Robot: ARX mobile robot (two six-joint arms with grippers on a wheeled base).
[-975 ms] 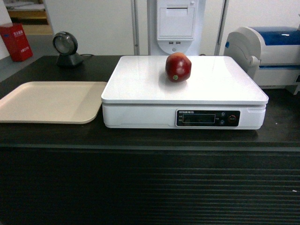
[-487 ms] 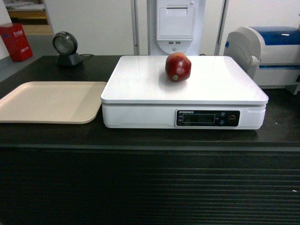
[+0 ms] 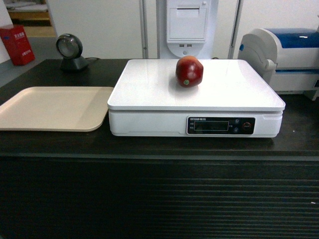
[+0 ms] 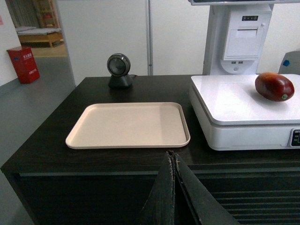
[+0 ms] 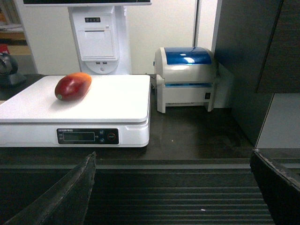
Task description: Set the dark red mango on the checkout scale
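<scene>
The dark red mango (image 3: 189, 71) lies on the white scale (image 3: 149, 89), toward the back middle of its platform, on the dark checkout (image 3: 149, 189) counter. The left wrist view shows the mango (image 4: 274, 86) on the scale (image 4: 234, 101) at the right; the right wrist view shows the mango (image 5: 72, 86) on the scale (image 5: 117, 101) at the left. My left gripper (image 4: 172, 154) is shut and empty, low in front of the ribbed counter front. My right gripper (image 5: 172, 159) is open wide, empty, also in front of the counter. Neither gripper shows in the head view.
A beige tray (image 3: 50, 107) lies left of the scale. A round black scanner (image 3: 70, 50) stands at the back left. A white-and-blue printer (image 3: 284, 57) sits at the right, and a white kiosk (image 3: 187, 27) stands behind the scale. A red box (image 3: 16, 44) is on the floor far left.
</scene>
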